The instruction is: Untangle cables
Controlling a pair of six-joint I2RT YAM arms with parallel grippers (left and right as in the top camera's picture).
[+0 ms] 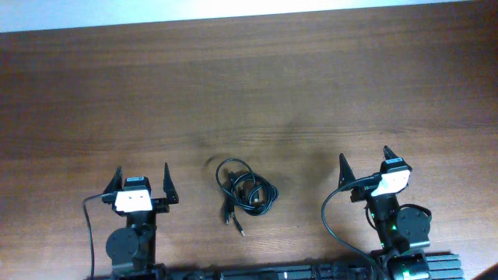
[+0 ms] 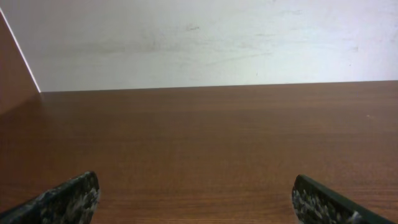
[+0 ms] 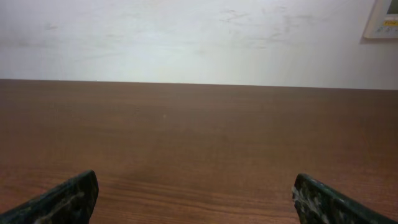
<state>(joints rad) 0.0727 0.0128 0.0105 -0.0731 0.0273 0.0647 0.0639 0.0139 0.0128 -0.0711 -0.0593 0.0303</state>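
The cables (image 1: 244,191) are thin black cords looped in a small tangled bundle on the wooden table, near the front edge at the middle, with plug ends trailing toward the front. My left gripper (image 1: 142,176) is open and empty, to the left of the bundle. My right gripper (image 1: 365,160) is open and empty, to the right of it. In the wrist views only the wide-apart fingertips of the left gripper (image 2: 196,196) and the right gripper (image 3: 196,194) show over bare wood. The cables are out of view there.
The wooden table (image 1: 249,85) stretches far back to a white wall (image 3: 186,37). Thicker black robot wires (image 1: 331,222) curve beside the right arm base and beside the left arm base (image 1: 89,225).
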